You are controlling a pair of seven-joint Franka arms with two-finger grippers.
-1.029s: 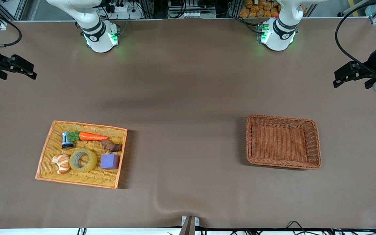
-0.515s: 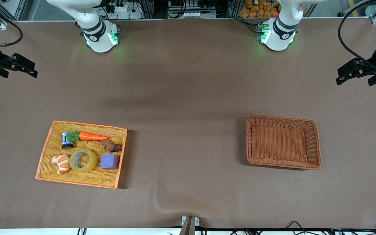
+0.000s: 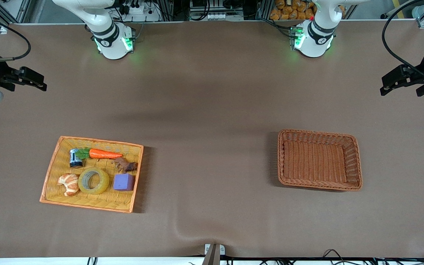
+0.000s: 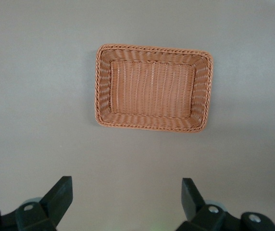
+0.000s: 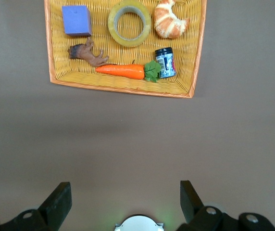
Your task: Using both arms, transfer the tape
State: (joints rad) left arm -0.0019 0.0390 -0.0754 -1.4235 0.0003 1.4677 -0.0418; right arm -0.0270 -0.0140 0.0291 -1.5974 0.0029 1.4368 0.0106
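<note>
At the front view's left edge your right gripper hangs spread over bare table. Lower left, the tape lies flat in the yellow tray between croissant and purple cube, the small jar's label unreadable. Right of centre sits the brown wicker basket; at the right edge your left gripper hangs spread too.

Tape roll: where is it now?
In the front view, the tape lies flat in the yellow tray at the right arm's end of the table, between the croissant and the purple cube.
</note>
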